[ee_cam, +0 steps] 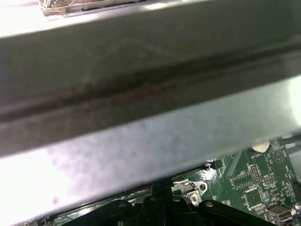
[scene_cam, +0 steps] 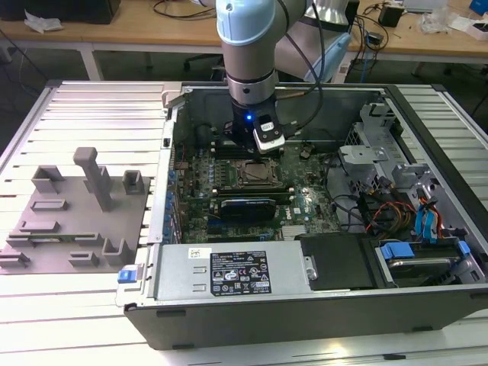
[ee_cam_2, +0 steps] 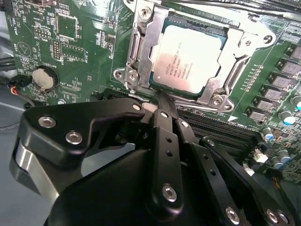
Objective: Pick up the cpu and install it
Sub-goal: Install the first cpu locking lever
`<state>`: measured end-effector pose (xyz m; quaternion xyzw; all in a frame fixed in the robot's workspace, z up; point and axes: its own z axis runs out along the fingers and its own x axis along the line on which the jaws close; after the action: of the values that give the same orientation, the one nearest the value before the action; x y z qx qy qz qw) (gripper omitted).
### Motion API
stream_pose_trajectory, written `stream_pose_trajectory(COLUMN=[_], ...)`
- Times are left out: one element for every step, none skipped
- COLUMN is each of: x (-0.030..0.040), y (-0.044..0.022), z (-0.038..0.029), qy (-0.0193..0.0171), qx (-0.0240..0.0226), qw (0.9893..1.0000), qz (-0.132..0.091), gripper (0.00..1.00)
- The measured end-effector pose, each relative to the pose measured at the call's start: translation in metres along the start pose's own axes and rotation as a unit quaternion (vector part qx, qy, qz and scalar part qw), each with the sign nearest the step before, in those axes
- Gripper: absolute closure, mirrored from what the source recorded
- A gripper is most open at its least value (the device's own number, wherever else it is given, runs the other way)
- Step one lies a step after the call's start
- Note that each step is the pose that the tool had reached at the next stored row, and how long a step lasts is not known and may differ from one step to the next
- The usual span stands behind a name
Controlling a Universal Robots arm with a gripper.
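Cpu (ee_cam_2: 188, 59): in socket (ee_cam_2: 141, 52); likely light, stiff, fragile; hold by edges
Hand (ee_cam_2: 161, 100): closed, empty, at its edge

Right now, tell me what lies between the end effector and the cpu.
In the second wrist view, just the near rim of the metal socket frame separates the end effector from the cpu, which lies flat inside that frame.
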<state>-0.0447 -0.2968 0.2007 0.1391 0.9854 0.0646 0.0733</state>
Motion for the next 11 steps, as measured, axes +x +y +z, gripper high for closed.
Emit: stream_pose_trajectory(x=[-0.0002, -0.0008, -0.0011, -0.0013, -0.0013, -0.0009, -0.0002, 0.0007, 0.0021, 0.0034, 0.0048], y=[0.0003, 0.0009, 0.0013, 0.0016, 0.0017, 0.0017, 0.0015, 0.0013, 0.0009, 0.0005, 0.0001], z=[-0.0021, -0.0066, -0.0089, -0.0107, -0.0108, -0.0109, -0.011, -0.0111, -0.0113, -0.0114, -0.0114], qy=[0.0002, 0.0004, 0.0004, 0.0004, 0.0002, -0.0006, -0.0018, -0.0032, -0.0048, -0.0065, -0.0085], qx=[-0.0003, -0.0004, -0.0007, -0.0008, -0.0015, -0.0044, -0.0065, -0.0084, -0.0102, -0.0114, -0.0121], qw=[1.0, 1.0, 1.0, 1.0, 1.0, 1.0, 1.0, 1.0, 0.9999, 0.9999, 0.9999], qz=[0.0, 0.0, 0.0, 0.0, 0.0, 0.0, 0.001, 0.001, 0.001, 0.0, 0.0], gripper=[0.89, 0.89, 0.89, 0.89, 0.89, 0.89, 0.89, 0.89, 0.89, 0.89, 0.89])
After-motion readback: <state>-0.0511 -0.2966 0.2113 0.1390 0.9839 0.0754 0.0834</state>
